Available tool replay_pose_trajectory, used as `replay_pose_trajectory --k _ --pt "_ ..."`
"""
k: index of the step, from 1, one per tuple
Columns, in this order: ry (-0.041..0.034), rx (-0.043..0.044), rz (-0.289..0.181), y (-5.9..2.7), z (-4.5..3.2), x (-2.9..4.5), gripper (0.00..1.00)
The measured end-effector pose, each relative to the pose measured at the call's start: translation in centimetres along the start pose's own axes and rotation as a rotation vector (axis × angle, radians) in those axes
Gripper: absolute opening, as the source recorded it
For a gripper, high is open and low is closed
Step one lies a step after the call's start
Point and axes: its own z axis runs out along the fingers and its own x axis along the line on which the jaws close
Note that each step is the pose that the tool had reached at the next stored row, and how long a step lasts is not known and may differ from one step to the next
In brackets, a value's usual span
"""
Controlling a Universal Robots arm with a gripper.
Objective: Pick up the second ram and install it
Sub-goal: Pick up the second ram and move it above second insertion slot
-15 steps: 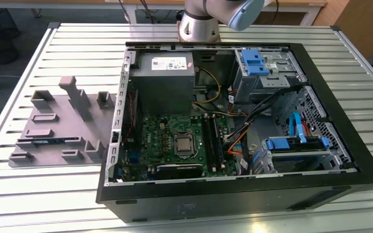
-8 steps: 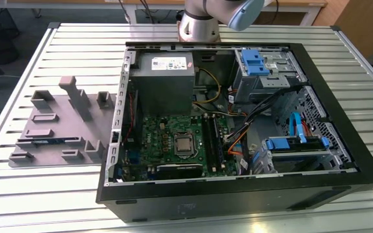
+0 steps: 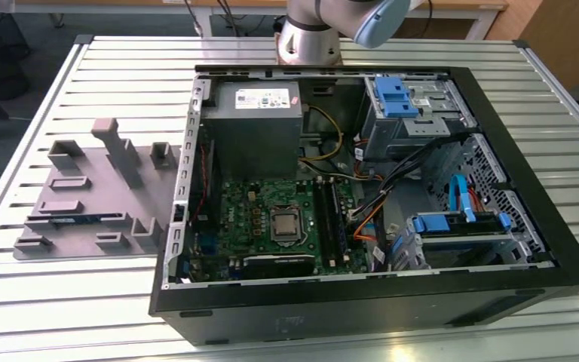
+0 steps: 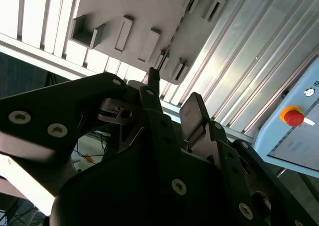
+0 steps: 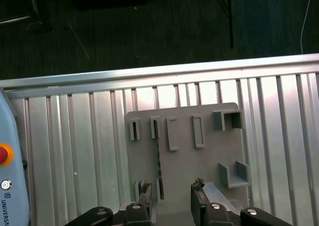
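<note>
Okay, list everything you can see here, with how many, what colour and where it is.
table: one, silver, slatted, under everything
computer case: one, black, open, on the table
power supply: one, grey, inside the case
motherboard: one, green, inside the case
drive caddies: two, blue, toward the exterior view's right of the case
tray: one, grey, beside the case
second ram: one, blue, in a tray slot
arm: one, grey, behind the case
gripper: one, black, open, over the tray
</note>
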Motion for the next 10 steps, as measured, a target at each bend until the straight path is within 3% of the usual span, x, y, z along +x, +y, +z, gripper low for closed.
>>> replay_pose_trajectory --k 10 --pt "0.0003 -0.0003 -0.004 -0.08 1.56 0.04 0.44"
